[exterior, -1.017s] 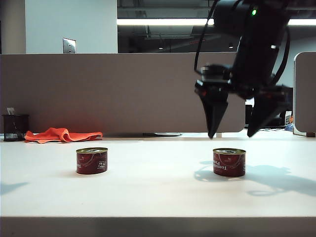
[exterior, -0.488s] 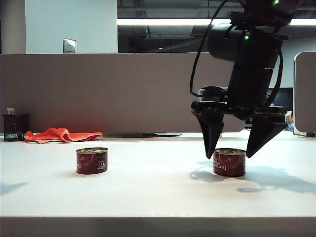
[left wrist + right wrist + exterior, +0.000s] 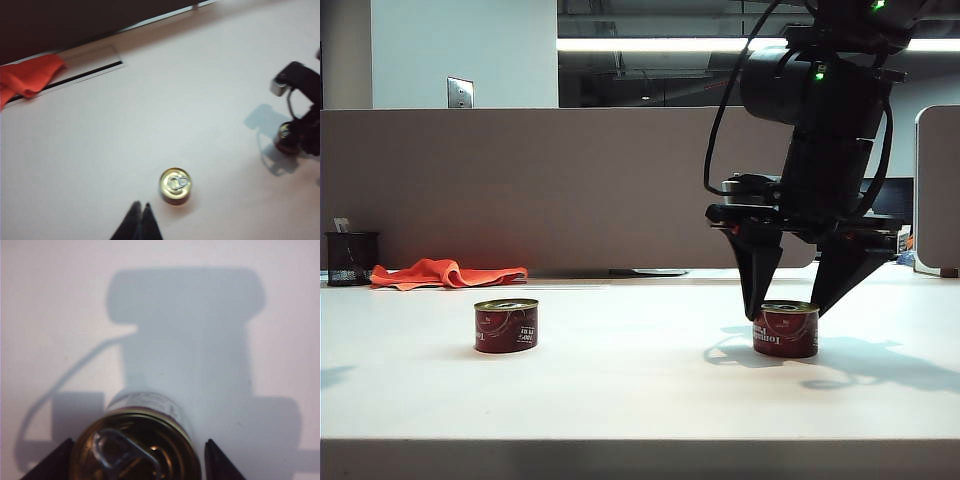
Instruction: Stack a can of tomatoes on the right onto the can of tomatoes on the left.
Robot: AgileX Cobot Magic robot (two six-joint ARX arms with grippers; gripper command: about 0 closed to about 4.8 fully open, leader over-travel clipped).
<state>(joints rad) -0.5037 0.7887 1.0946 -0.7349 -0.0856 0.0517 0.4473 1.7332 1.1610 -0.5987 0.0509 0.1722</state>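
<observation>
From the camera off the arms, a white table [image 3: 620, 400] held two small red cans of tomatoes. The left can [image 3: 506, 325] stood by itself on the left side. The right can [image 3: 785, 329] stood on the right side, well apart from the first one. The right gripper [image 3: 789, 300] hung straight over the right can, pointing down. Its two black fingers [image 3: 758, 280] were spread, one on each side of the can's top. The tips were down by the rim, but I could not tell if they touched it. An orange cloth [image 3: 445, 272] lay far back on the left, next to a dark cup [image 3: 350, 258]. A grey wall [image 3: 520, 180] stood behind the table.

From the left arm's camera, the left can [image 3: 175, 186] was seen from above, with a gold lid and a pull ring. The left gripper [image 3: 138, 222] hung high over the table, not touching it. Its two dark fingers were pressed together, with nothing between them. The right can [image 3: 286, 139] was far off across the table, partly hidden by the other arm. The orange cloth [image 3: 27, 75] lay at the far edge.

From the right arm's camera, the right can [image 3: 136, 442] was very close and filled the space between the right gripper's [image 3: 137, 460] fingers. The black fingertips [image 3: 50, 462] stood apart on both sides of the can, with a thin gap showing only on the right side. A big shadow fell on the table [image 3: 50, 315] behind the can.
</observation>
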